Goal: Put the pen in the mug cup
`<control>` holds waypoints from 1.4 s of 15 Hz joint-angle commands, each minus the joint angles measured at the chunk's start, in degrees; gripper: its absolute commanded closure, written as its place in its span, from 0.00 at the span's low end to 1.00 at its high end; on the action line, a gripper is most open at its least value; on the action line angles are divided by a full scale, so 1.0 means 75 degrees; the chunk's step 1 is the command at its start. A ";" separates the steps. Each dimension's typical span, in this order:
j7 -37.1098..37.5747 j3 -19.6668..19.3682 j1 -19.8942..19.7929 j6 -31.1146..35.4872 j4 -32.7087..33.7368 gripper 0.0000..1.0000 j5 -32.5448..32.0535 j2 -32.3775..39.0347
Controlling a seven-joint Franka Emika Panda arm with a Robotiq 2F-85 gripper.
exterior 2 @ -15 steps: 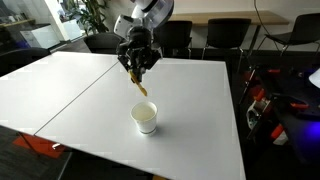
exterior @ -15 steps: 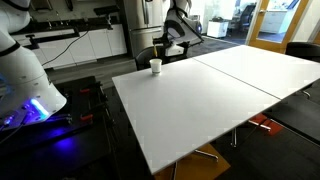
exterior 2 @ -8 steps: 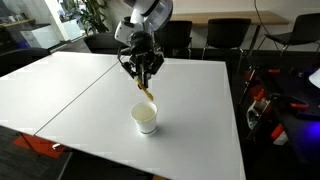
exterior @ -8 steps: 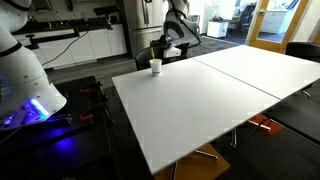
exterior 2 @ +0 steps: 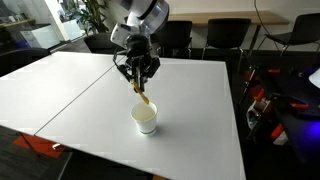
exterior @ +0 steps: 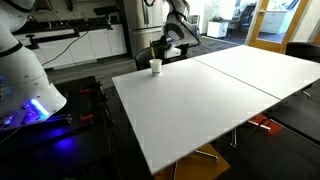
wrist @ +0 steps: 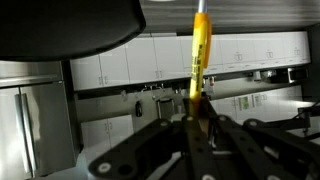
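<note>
The small white mug cup (exterior 2: 146,118) stands near the table's corner; it also shows in an exterior view (exterior: 156,66). My gripper (exterior 2: 140,84) hangs just above and a little behind the cup, shut on the yellowish-brown pen (exterior 2: 143,96), which points down toward the cup's rim. In the wrist view the pen (wrist: 199,55) sticks out straight from between the shut dark fingers (wrist: 196,125), against a background of cabinets. The cup is out of the wrist view.
The wide white table (exterior 2: 120,100) is made of two joined tops (exterior: 215,95). Black chairs (exterior 2: 225,35) stand along its far side. My own white robot base with blue light (exterior: 25,90) stands beside the table.
The gripper with the pen has shifted slightly toward the cup, and the pen tip now hangs closer to the cup's rim.
</note>
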 commanded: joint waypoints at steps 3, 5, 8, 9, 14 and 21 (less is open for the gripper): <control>-0.0401 -0.0147 0.0343 -0.0407 0.0991 0.97 0.0053 0.0754; -0.0519 -0.0154 0.0438 -0.0309 0.1148 0.97 0.0028 0.0936; -0.0621 -0.0183 0.0549 -0.0091 0.1272 0.97 0.0034 0.1102; -0.0654 -0.0182 0.0562 -0.0070 0.1303 0.97 0.0039 0.1142; -0.0788 -0.0196 0.0512 0.0272 0.1199 0.97 0.0153 0.1137; -0.0787 -0.0234 0.0441 0.0697 0.1047 0.49 0.0242 0.1020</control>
